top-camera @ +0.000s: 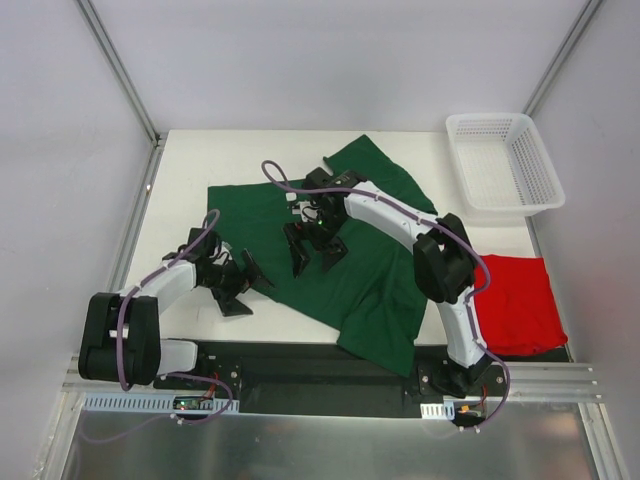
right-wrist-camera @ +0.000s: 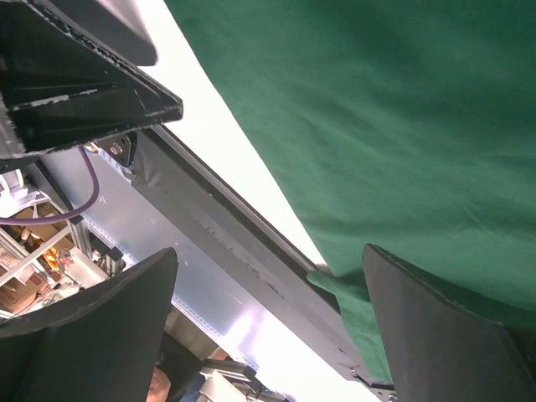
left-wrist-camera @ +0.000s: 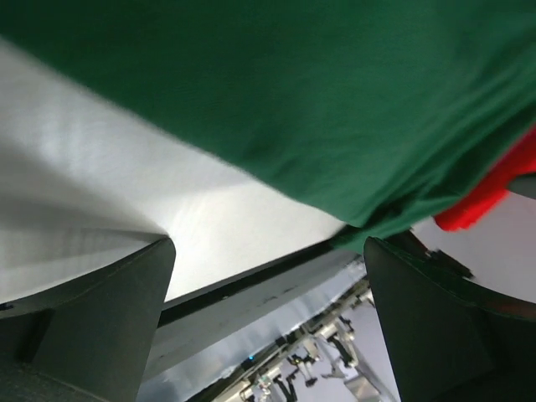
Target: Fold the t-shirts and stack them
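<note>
Looks roughly halfway: the red t-shirt (top-camera: pixel 515 300) sits folded at the counter's (top-camera: pixel 200 160) right side, and the green t-shirt (top-camera: pixel 375 275) lies rumpled mid-counter, unfolded. Left claw (top-camera: pixel 244 284) beside it and right claw (top-camera: pixel 315 250) over it both gape wide, holding nothing.

**Left arm** (top-camera: pixel 165 285) and **right arm** (top-camera: pixel 385 212): same build, with black joint housings linked by smooth, rounded white shells. **Purple cable** (top-camera: pixel 122 330): one runs in loose loops along each arm, outward from the black mounting plate (top-camera: pixel 310 375). **Circuit board** (top-camera: pixel 186 403): small, with red wires, at the plate's near edge beside each arm's foot. **Left gripper** (top-camera: pixel 250 290) and **right gripper** (top-camera: pixel 315 258): black throughout. In the wrist views the fingers (left-wrist-camera: pixel 100 318) are broad, dark grey wedges with matt faces.
</note>
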